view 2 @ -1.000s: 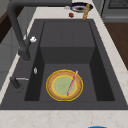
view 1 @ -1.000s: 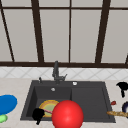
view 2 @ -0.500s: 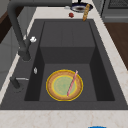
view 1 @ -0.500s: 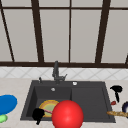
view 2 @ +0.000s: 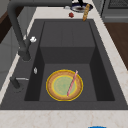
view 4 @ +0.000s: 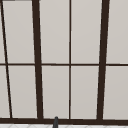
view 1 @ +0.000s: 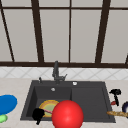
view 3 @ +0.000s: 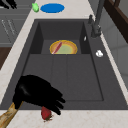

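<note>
While a big red ball [view 1: 67, 115] sits nearest the front camera, low before the sink [view 1: 87, 100], the left robot hand [view 1: 38, 115] hangs just beside it at the sink's front left rim, and I cannot tell how its fingers stand. Behind them, in the deep left basin, a yellow-rimmed plate [view 2: 64, 85] lies flat with a pink stick [view 2: 72, 83] resting across it. The left side view shows the stick lying free on the plate with no hand on it, which the front view, where hand and stick overlap, leaves unclear. On the desk [view 1: 15, 85] to the left lie a blue plate [view 1: 7, 103] and a small green thing [view 1: 2, 118]. At the sink's right rim the right robot hand [view 3: 37, 93] hovers over a small red fruit [view 3: 46, 113], with a breadstick [view 3: 7, 116] just beside it and a dark bowl [view 1: 125, 107] near. The right side view shows its fingers apart and drooping over the fruit, closed on nothing, whereas the front view gives only a dark blob above a red speck. I judge this a reach for the fruit: a grasp would call for lowering and curling round it without nudging the breadstick. Farthest back stands the faucet [view 1: 56, 72] under the window [view 4: 70, 62].
</note>
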Robot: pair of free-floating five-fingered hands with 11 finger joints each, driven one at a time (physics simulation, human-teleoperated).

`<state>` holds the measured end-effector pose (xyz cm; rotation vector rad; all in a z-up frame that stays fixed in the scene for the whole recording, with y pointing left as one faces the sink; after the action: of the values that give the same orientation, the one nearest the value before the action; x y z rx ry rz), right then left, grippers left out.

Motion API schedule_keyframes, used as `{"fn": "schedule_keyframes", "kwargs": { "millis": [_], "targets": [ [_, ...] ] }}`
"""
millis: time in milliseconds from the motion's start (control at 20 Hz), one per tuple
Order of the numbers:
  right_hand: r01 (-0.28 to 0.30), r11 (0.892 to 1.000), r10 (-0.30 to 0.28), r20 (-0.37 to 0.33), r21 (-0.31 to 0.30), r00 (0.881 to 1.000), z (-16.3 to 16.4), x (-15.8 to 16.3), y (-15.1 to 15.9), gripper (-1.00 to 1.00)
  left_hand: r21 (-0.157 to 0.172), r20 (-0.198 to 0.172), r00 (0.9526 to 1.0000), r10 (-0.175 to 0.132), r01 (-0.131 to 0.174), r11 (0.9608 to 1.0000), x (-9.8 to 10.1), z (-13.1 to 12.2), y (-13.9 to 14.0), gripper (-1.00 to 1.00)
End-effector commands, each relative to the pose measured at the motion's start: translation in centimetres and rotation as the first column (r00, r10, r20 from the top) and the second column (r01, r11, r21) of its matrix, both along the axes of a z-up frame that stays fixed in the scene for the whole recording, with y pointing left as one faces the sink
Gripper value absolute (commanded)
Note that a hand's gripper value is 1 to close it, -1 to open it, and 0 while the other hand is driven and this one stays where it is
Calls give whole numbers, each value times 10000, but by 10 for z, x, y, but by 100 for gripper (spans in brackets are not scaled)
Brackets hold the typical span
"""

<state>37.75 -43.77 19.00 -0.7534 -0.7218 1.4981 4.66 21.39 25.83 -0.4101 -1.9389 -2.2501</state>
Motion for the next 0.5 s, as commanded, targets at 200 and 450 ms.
{"fn": "schedule_keyframes", "kwargs": {
  "millis": [200, 450],
  "targets": [
    [284, 9995, -289, -424, -120, 9987, -28, -12, 16, -100, 0, 0, 10000, 0, 0, 10000, 0, 0, 0, 0],
    [198, 9998, -199, -362, -53, 9991, -52, -15, 13, 100, 0, 0, 10000, 0, 0, 10000, 0, 0, 0, 0]
  ]
}}
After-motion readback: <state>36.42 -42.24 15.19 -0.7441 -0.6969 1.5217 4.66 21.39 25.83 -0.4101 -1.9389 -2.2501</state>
